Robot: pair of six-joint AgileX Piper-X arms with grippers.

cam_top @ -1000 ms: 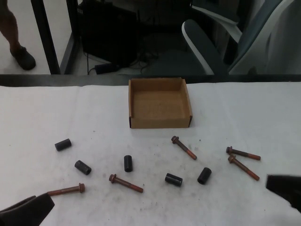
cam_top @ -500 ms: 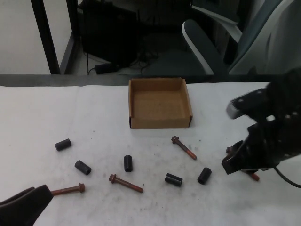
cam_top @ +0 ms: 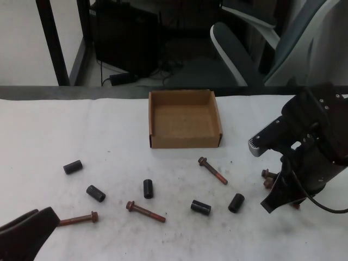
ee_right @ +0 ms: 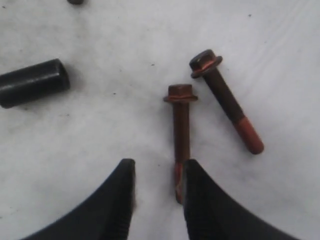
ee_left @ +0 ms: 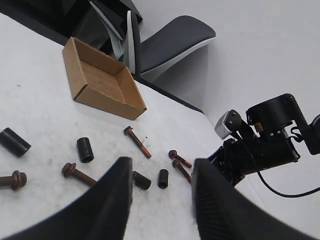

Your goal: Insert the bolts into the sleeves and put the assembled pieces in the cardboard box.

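Observation:
Several rust-coloured bolts and black sleeves lie loose on the white bench in front of the cardboard box (cam_top: 185, 141). My right gripper (ee_right: 157, 185) is open and low over two bolts at the right. The shank tip of one bolt (ee_right: 181, 125) lies just inside one finger (ee_right: 202, 200); the other bolt (ee_right: 227, 107) lies beside it. A sleeve (ee_right: 32, 82) lies a little way off. In the high view the right arm (cam_top: 304, 147) hides most of these two bolts. My left gripper (ee_left: 160, 200) is open and holds nothing, at the bench's near left corner (cam_top: 24, 234), close to a bolt (cam_top: 79, 219).
Mid-bench lie bolts (cam_top: 213, 170) (cam_top: 145, 211) and sleeves (cam_top: 148, 188) (cam_top: 200, 207) (cam_top: 236, 203). Two more sleeves (cam_top: 72, 167) (cam_top: 95, 193) sit at the left. The box (ee_left: 102, 82) holds nothing. Chairs stand beyond the bench's far edge.
The right arm came in from the lower right edge and settled with its gripper down over the two right-hand bolts. The left gripper has barely shifted.

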